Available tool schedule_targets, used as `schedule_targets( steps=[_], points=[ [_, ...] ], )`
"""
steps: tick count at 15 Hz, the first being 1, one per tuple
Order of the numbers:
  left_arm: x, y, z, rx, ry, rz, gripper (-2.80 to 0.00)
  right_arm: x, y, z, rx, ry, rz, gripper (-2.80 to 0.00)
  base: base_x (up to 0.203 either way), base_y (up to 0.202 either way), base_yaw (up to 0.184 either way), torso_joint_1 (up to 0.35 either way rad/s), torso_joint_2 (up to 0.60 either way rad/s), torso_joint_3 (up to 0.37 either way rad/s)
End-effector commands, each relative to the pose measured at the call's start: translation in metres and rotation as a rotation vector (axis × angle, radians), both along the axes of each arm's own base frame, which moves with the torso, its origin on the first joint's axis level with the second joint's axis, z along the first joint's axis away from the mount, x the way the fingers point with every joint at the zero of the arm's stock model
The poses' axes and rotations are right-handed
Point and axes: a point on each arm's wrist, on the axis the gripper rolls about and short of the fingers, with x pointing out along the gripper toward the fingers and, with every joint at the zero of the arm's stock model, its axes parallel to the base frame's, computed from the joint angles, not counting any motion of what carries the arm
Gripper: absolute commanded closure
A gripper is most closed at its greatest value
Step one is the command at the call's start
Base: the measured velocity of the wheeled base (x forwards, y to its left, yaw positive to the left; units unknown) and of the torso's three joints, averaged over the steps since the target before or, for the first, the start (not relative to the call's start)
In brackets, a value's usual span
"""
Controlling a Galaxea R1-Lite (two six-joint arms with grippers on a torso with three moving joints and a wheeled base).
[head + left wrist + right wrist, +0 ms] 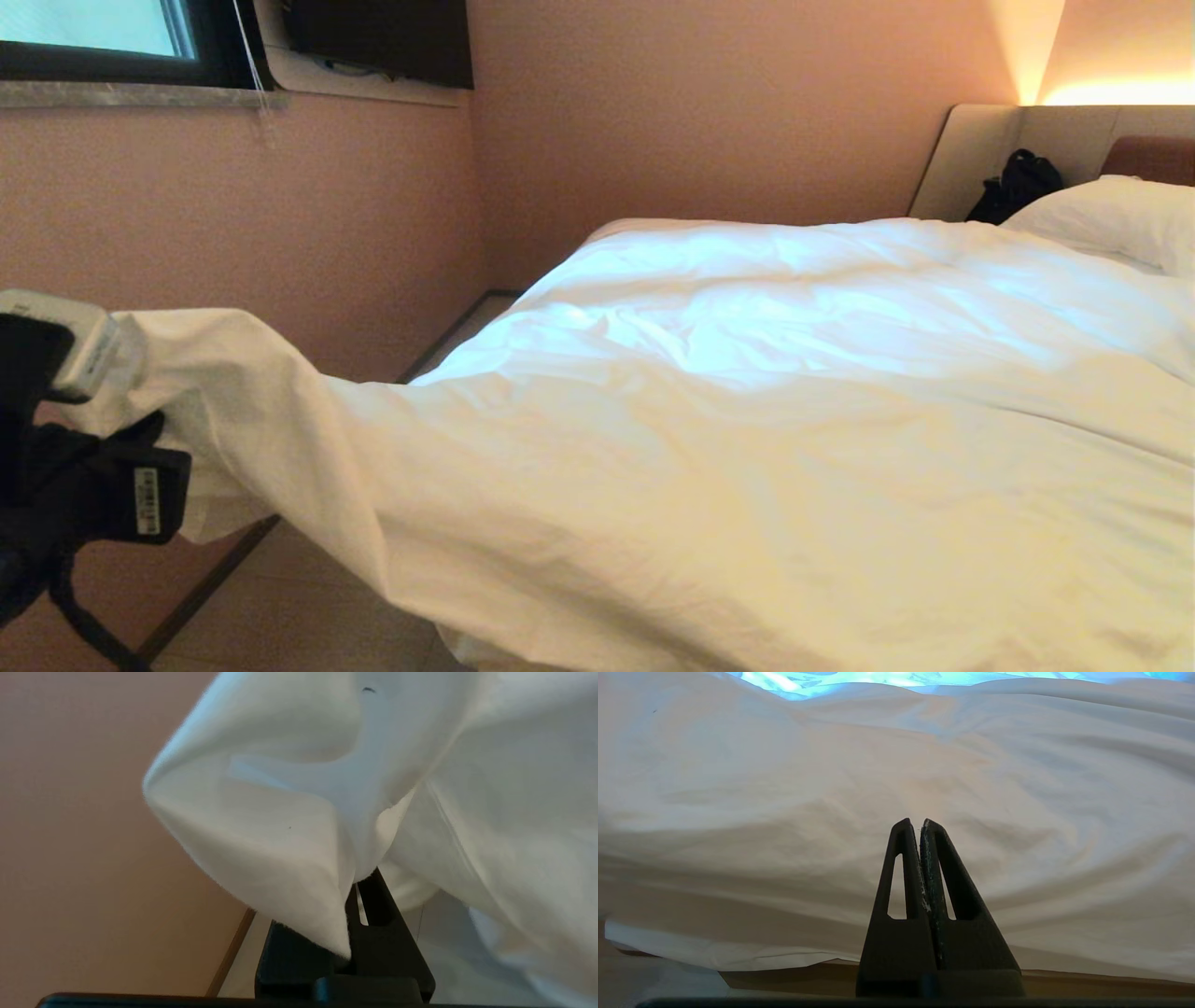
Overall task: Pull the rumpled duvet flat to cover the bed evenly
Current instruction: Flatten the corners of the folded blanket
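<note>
- One duvet [747, 420] covers the bed [971, 159] beside pink walls [700, 112]; window [93, 37] above
- left gripper [355, 891] clamps its corner, lifted off the bedside
- right gripper [920, 826] closed, empty, facing the duvet

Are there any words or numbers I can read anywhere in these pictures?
Small white label on the left gripper, which holds a duvet corner: printing is there, too small and blurred to read.
No other words, numbers or signs show on anything else.
</note>
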Motion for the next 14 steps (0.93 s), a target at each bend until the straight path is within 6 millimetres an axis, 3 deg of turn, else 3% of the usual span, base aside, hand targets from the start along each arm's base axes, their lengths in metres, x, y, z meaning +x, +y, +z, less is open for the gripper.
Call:
schedule_targets(
  steps=[1, 8, 14],
  points=[
    [-0.024, 0.008, -0.003, -0.008, -0.021, 0.004, 0.0, 0.0, 0.0, 0.0, 0.0, 0.0, 0.001, 0.0, 0.0, 0.0, 0.0, 0.0, 0.0, 0.0],
    [-0.046, 0.016, -0.041, 0.02, 0.066, 0.005, 0.0, 0.0, 0.0, 0.0, 0.0, 0.0, 0.0, 0.0, 0.0, 0.0, 0.0, 0.0, 0.0, 0.0],
    [-0.065, 0.023, -0.052, 0.021, 0.078, 0.007, 0.0, 0.0, 0.0, 0.0, 0.0, 0.0, -0.002, 0.0, 0.0, 0.0, 0.0, 0.0, 0.0, 0.0]
  ],
)
